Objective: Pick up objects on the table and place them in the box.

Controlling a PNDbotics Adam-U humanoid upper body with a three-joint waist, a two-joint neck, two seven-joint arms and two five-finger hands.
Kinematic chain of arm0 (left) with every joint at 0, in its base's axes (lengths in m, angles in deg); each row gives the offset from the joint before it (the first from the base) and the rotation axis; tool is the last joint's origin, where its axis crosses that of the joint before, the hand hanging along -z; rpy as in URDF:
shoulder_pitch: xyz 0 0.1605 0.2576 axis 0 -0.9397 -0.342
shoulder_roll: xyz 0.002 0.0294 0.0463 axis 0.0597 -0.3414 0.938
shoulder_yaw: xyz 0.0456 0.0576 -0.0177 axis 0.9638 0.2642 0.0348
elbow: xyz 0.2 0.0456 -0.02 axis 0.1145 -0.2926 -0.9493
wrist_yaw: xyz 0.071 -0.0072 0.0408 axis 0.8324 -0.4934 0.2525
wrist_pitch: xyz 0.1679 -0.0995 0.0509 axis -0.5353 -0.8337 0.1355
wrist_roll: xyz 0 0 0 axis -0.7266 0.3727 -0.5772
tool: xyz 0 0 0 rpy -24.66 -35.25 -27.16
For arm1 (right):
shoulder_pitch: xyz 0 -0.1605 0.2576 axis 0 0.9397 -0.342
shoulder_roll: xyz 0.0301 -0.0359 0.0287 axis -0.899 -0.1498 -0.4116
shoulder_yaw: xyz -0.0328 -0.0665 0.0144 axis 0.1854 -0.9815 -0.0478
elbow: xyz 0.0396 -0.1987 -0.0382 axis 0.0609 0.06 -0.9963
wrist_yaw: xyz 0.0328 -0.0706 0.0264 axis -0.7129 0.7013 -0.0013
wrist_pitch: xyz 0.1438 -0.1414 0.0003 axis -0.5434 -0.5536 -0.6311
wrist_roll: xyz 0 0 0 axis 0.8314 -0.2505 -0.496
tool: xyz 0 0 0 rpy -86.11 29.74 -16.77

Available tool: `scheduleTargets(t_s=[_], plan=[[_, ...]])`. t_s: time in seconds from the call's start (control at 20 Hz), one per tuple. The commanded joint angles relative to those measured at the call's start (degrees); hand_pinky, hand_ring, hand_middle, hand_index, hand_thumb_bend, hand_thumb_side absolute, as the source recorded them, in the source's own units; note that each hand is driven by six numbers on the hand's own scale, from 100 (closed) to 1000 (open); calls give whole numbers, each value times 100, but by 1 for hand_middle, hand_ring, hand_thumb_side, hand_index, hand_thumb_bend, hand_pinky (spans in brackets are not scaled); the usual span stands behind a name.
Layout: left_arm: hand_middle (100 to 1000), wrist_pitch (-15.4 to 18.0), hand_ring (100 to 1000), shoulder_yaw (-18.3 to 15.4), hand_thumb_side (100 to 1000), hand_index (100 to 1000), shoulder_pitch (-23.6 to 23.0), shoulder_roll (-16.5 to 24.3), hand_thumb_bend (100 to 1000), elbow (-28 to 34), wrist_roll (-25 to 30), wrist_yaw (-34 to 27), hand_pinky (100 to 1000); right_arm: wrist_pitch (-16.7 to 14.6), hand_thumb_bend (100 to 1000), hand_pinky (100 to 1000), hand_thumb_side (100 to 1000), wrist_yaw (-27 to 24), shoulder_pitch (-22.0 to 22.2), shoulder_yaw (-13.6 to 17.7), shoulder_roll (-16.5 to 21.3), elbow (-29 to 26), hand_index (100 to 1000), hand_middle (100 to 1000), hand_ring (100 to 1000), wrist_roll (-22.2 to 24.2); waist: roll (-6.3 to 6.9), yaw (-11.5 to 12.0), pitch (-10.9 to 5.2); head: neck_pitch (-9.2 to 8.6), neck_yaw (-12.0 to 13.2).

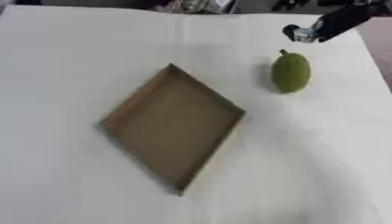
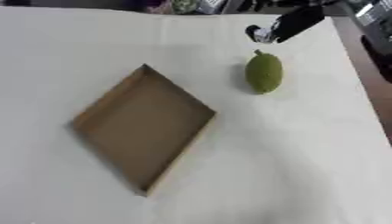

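Presently, item by item:

Right hand: right hand (image 1: 305, 34) enters from the upper right corner on a black arm, with a silver part near its tip; whether its fingers are straight or curled cannot be told.

Left hand: shows in neither view.

Fruit, position: green fruit (image 1: 291, 72) lies on the worktop (image 1: 69, 61) just below and slightly left of the right hand, close to it but apart, with worktop showing between them. It sits right of the box and beyond its far right rim, not touching it.

Box: shallow brown cardboard box (image 1: 174, 127) lies flat near the middle of the worktop, turned so one corner points away from the robot and the opposite corner points toward it.

Box, contents: only the bare brown floor shows inside the low walls.

Fruit, appearance: oval, dull olive green, with a small stub at its far end pointing toward the hand; a soft shadow falls on its left side.

Worktop: covered in plain white, lightly creased.
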Motion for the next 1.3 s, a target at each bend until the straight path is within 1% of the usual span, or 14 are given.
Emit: scheduleTargets(t_s=[0.05, 0.2, 0.25, 0.3, 0.35, 0.4, 0.45, 0.6, 0.95, 1.1, 1.3], plan=[[649, 6, 699, -64, 618, 817, 42, 141, 100, 111, 25, -11, 691, 98, 100, 926, 912, -184, 82, 221, 343, -195, 995, 941, 925, 96, 23, -5, -100, -55, 17], [649, 7, 701, -60, 618, 816, 46, 141, 100, 111, 28, -13, 691, 140, 100, 924, 898, -228, 235, 246, 408, -237, 997, 941, 925, 95, 25, -6, -94, -51, 15], [650, 7, 702, -59, 618, 816, 48, 139, 100, 111, 31, -14, 691, 148, 100, 923, 864, -209, 271, 244, 422, -245, 997, 940, 925, 81, 25, -4, -91, -51, 14], [650, 6, 702, -57, 618, 816, 51, 137, 100, 111, 34, -15, 691, 152, 100, 923, 864, -177, 301, 239, 429, -250, 997, 940, 925, 64, 26, -2, -89, -50, 12], [650, 5, 703, -57, 618, 816, 52, 133, 100, 111, 37, -17, 691, 165, 100, 921, 676, -142, 338, 229, 432, -229, 1000, 939, 921, 44, 26, 3, -86, -53, 10], [649, 3, 703, -58, 617, 816, 53, 128, 100, 111, 37, -18, 691, 185, 100, 923, 621, -113, 376, 210, 430, -182, 1000, 940, 922, 21, 26, 10, -83, -54, 8], [649, 1, 703, -60, 617, 816, 52, 126, 100, 111, 37, -19, 691, 200, 100, 923, 598, -92, 406, 189, 427, -129, 1000, 940, 922, -5, 27, 17, -81, -53, 8], [649, 4, 703, -61, 617, 816, 52, 121, 100, 111, 34, -23, 691, 214, 100, 922, 489, -53, 453, 120, 399, -5, 1000, 927, 913, -88, 32, 28, -74, -41, 4], [650, 2, 703, -60, 618, 816, 50, 84, 100, 111, 52, -28, 690, 257, 100, 920, 457, 158, 521, 114, 323, 165, 1000, 930, 912, -338, 50, 39, -32, -12, -21], [651, 3, 704, -54, 617, 817, 52, 65, 100, 111, 72, -33, 690, 256, 100, 919, 383, 329, 497, 91, 250, 271, 1000, 931, 912, -355, 64, 52, -10, -20, -33], [651, 12, 704, -49, 617, 817, 48, 45, 100, 111, 89, -45, 691, 261, 100, 919, 405, 564, 423, 66, 110, 526, 1000, 930, 913, -374, 85, 75, 9, -30, -48]])
